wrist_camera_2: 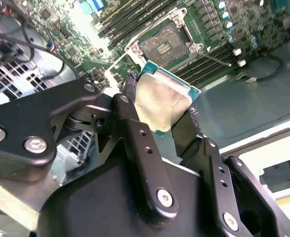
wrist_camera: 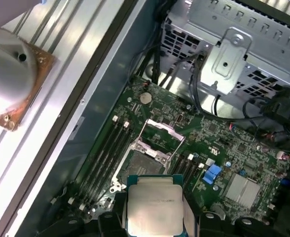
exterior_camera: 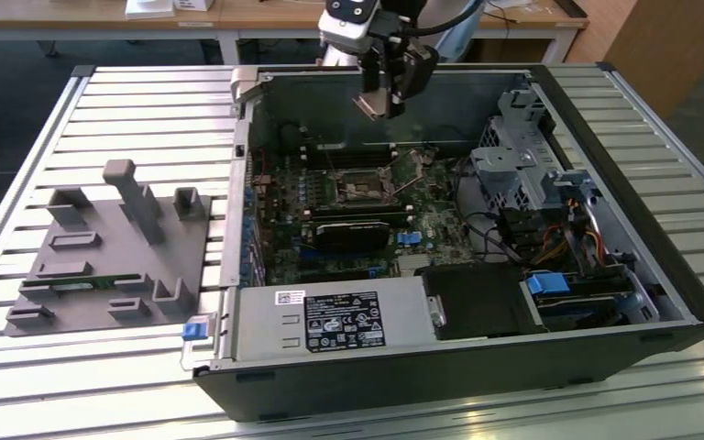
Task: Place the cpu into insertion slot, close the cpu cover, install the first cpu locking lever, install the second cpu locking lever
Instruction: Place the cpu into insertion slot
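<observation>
My gripper [exterior_camera: 383,99] hangs above the open computer case, shut on the cpu [wrist_camera_2: 164,98], a flat square chip with a dull silver face and a green edge. In both wrist views the black fingers [wrist_camera_2: 129,114] clamp two opposite sides of the cpu [wrist_camera: 154,205]. Below it on the green board lies the insertion slot [exterior_camera: 362,188], a square socket [wrist_camera: 144,165] with a dark centre [wrist_camera_2: 165,45] and nothing in it. The cpu cover [wrist_camera: 161,134], a thin silver frame, stands swung up at the socket's side toward the drive cage. The chip is well above the board and touches nothing else.
Long black memory slots [wrist_camera: 105,148] run beside the socket. A black module [exterior_camera: 352,234] and the power supply [exterior_camera: 327,321] sit nearer the case front, and a metal drive cage [exterior_camera: 517,156] is on the exterior view's right. A grey fixture [exterior_camera: 107,247] rests on the slatted table.
</observation>
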